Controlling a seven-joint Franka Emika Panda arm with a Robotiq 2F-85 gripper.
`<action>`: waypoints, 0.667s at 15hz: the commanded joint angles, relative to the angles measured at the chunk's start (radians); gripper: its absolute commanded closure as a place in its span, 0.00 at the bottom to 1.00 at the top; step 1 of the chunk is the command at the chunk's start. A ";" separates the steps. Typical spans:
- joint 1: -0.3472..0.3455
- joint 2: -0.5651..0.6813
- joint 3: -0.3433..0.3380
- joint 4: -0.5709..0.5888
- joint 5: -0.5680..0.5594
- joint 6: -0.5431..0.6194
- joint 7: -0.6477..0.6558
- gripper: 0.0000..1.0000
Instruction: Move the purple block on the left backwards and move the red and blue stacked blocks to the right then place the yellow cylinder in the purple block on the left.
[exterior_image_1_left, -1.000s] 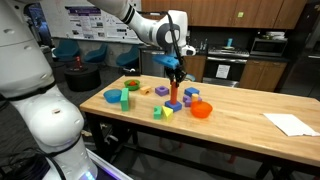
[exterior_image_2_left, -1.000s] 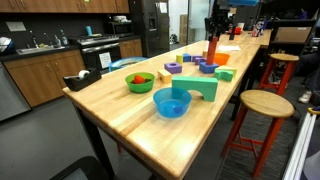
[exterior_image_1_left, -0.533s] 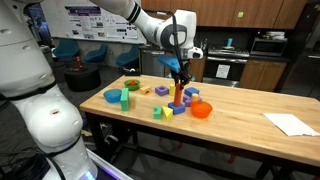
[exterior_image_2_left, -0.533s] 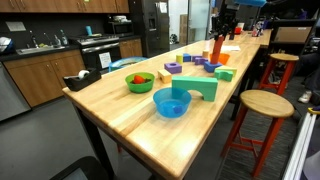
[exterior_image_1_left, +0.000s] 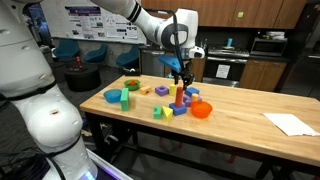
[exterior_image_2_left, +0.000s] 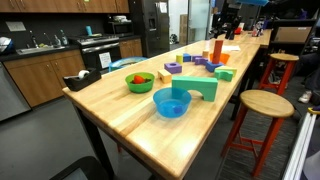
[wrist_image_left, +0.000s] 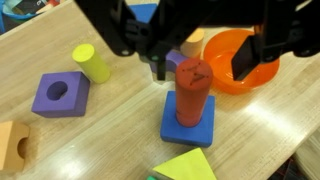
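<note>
The red and blue stacked blocks stand on the wooden table: a slim upright red piece (wrist_image_left: 191, 88) on a flat blue block (wrist_image_left: 188, 125). They show in both exterior views (exterior_image_1_left: 178, 96) (exterior_image_2_left: 217, 48). My gripper (wrist_image_left: 203, 62) is open just over the red piece's top, with a finger (wrist_image_left: 249, 58) to either side and a gap on the right. The yellow cylinder (wrist_image_left: 90, 62) stands upright. Next to it is a purple block (wrist_image_left: 58, 93) with a round hole.
An orange-red bowl (wrist_image_left: 228, 75) sits close beside the stack, also seen in an exterior view (exterior_image_1_left: 202, 110). A second purple block (wrist_image_left: 174, 61), a pale orange round piece (wrist_image_left: 194, 42), an orange block (wrist_image_left: 12, 146) and a yellow-green wedge (wrist_image_left: 186, 165) lie around. Green bowl (exterior_image_2_left: 140, 81), light-blue bowl (exterior_image_2_left: 172, 103).
The gripper and the red and blue stack have shifted a little sideways, towards the orange-red bowl. The other blocks have not moved.
</note>
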 joint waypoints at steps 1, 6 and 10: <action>0.000 -0.049 0.016 -0.008 -0.017 -0.005 -0.003 0.01; 0.033 -0.127 0.059 -0.027 -0.052 0.004 -0.058 0.00; 0.097 -0.149 0.104 -0.024 -0.053 -0.011 -0.152 0.00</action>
